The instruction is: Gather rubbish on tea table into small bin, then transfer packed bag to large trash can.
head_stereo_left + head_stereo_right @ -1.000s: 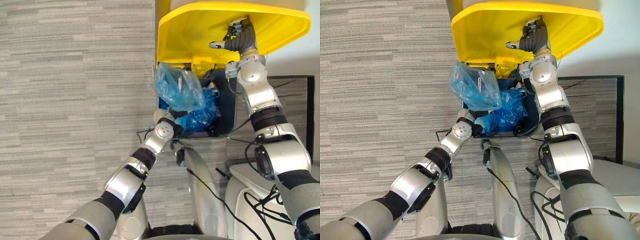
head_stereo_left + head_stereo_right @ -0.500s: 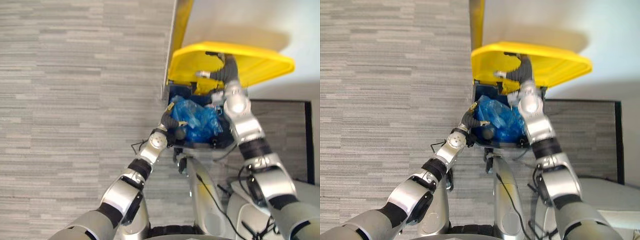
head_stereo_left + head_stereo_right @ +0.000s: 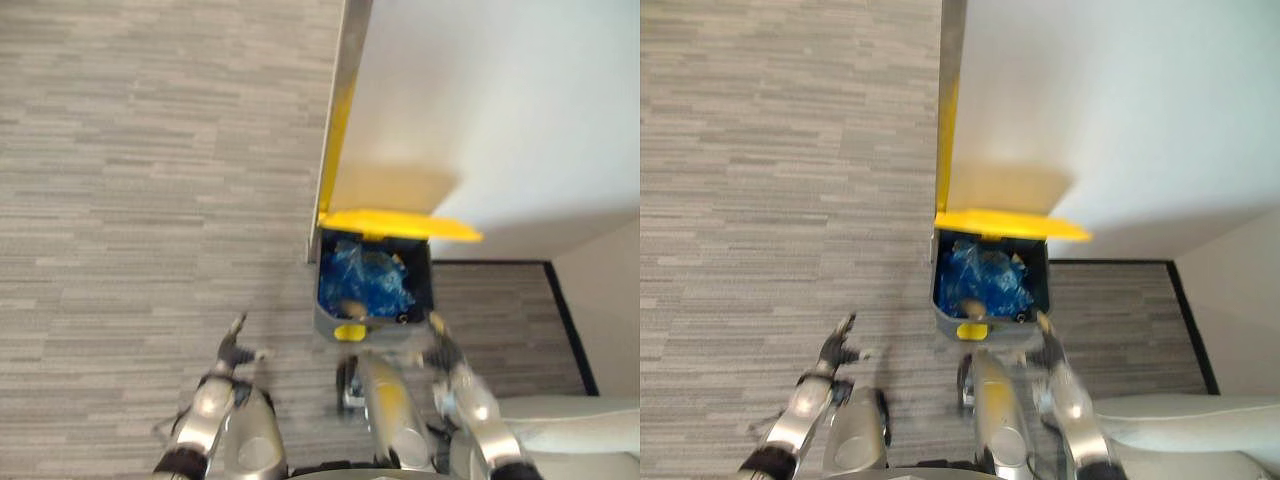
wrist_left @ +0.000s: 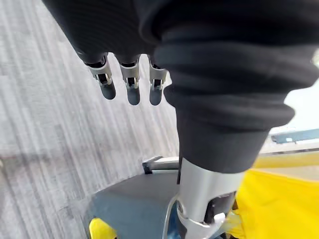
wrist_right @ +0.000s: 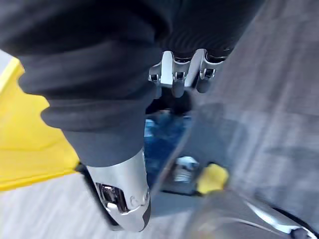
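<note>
Grey striped carpet floor (image 3: 150,150), dark large trash can (image 3: 424,290) by the white wall (image 3: 500,100), yellow lid (image 3: 395,223) up, crumpled blue plastic bag (image 3: 365,280) lying inside, left robot hand (image 3: 235,352) over carpet, fingers straight, empty, right robot hand (image 5: 179,77) near can, relaxed, empty.

Bright even light, yellow lid (image 3: 395,224) throwing a soft shadow up the white wall (image 3: 500,100), trash can (image 3: 322,322) interior dim
</note>
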You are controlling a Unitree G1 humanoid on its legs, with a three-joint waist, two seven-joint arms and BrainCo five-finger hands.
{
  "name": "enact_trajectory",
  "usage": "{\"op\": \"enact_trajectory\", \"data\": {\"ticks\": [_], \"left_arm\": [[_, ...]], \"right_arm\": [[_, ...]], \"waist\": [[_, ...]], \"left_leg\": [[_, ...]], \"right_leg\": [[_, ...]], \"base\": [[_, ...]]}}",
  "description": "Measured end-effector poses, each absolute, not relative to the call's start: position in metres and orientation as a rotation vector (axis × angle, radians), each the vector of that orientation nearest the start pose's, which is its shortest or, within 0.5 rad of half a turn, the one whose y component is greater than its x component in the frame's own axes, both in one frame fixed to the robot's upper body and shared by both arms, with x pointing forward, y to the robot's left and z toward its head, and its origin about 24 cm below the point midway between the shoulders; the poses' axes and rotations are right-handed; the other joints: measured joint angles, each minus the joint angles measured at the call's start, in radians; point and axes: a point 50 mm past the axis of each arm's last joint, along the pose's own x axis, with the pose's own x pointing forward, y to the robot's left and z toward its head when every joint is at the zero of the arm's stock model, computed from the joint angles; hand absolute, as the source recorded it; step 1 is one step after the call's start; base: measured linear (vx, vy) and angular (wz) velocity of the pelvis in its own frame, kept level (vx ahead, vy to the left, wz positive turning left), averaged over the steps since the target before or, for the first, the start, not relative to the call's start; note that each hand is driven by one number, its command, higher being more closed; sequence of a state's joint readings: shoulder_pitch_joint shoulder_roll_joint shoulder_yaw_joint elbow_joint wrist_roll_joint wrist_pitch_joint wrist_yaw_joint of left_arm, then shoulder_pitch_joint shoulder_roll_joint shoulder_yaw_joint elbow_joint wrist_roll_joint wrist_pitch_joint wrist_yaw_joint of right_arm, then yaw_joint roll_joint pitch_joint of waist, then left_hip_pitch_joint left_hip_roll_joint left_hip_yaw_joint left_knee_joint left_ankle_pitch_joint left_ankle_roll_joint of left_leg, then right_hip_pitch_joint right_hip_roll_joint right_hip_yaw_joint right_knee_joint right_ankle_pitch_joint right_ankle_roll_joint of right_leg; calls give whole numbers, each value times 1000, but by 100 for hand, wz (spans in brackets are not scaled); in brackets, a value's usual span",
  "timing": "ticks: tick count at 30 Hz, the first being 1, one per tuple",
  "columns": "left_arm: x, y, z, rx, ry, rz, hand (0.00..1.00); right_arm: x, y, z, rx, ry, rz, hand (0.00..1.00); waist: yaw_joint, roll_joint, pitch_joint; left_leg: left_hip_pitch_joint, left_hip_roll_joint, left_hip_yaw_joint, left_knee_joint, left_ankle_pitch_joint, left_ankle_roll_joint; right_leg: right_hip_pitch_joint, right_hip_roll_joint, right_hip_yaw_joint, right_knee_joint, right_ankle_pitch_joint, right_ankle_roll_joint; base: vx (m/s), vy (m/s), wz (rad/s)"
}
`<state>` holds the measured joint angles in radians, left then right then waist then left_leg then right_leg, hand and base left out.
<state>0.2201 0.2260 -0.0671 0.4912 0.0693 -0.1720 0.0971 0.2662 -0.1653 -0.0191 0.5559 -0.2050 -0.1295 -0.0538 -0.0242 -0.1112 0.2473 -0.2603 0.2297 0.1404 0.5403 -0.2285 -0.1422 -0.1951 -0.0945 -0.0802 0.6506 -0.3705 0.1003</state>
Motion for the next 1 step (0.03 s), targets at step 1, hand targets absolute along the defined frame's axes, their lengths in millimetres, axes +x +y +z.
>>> {"op": "enact_trajectory", "data": {"ticks": [1], "left_arm": [[153,201,-89,257,539,67,0]], "right_arm": [[130,-222,-106,-360,690,-88,0]], "waist": [[19,55,-23]], "left_leg": [[-1,18,9,-21,-3,13]], "right_leg": [[31,43,-21,-144,4,-41]], "base": [[5,-66,-54]]}}
